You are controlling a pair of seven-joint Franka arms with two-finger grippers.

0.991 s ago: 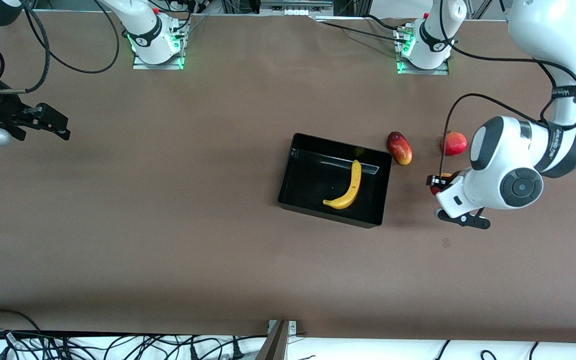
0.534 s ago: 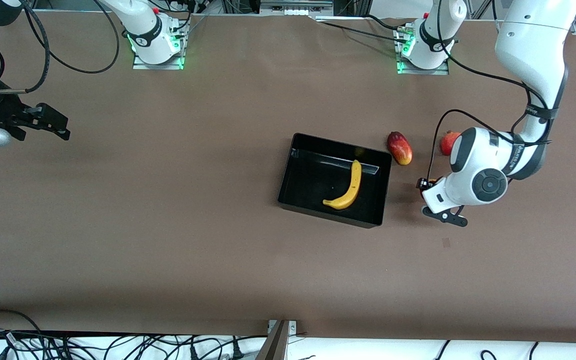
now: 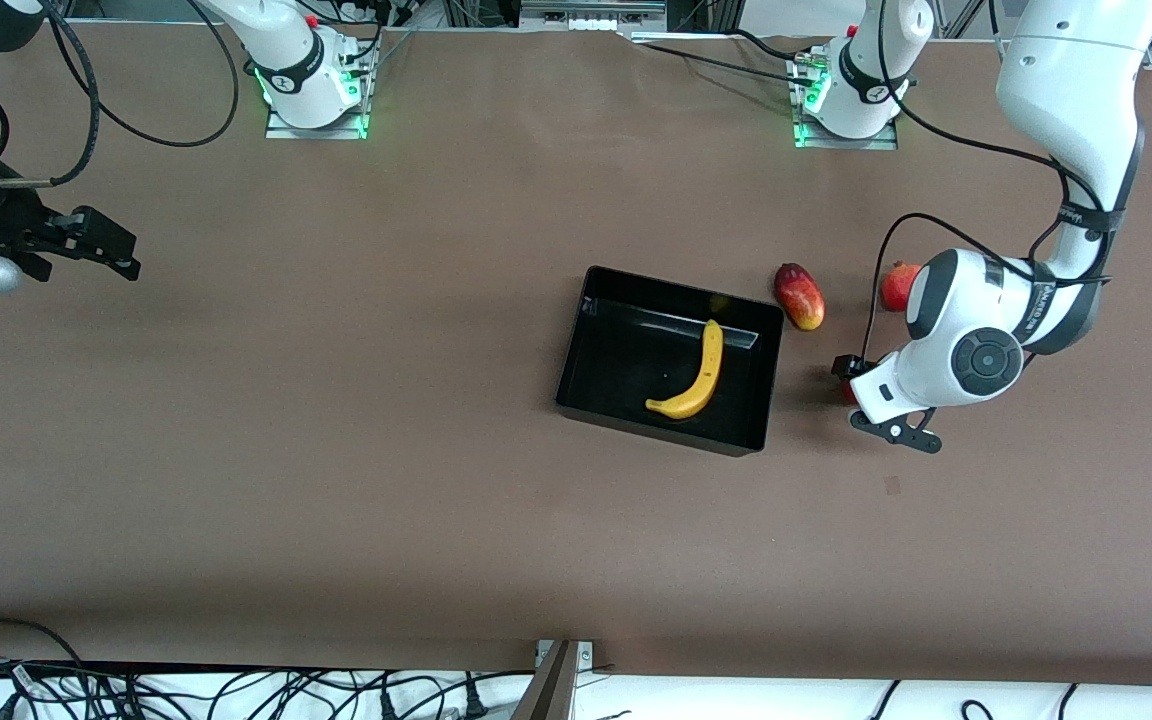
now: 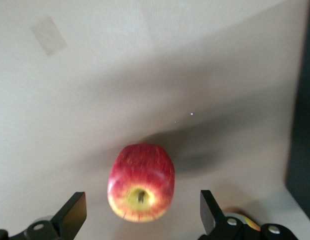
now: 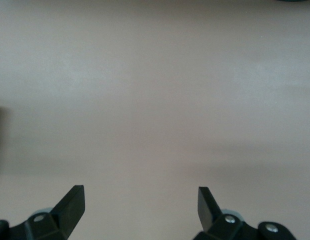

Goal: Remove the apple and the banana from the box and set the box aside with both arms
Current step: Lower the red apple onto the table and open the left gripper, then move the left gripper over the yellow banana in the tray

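A brown table (image 3: 336, 450) fills the scene. The black box (image 3: 586, 350) sits beside the left gripper (image 4: 143, 220), toward the right arm's end, and the banana (image 3: 701, 375) lies in it. The apple (image 4: 141, 182) is framed between the left gripper's spread fingers, untouched. The right gripper (image 5: 141, 207) is held open over bare table, waiting.

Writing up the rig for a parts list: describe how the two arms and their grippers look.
Both arms are glossy white jointed tubes with grey-black joint bands and round dark caps, and black cables loop along them. Green lights glow at both bases. The left gripper and right gripper are black, each with two flat, angular jaws on screwed mounts.
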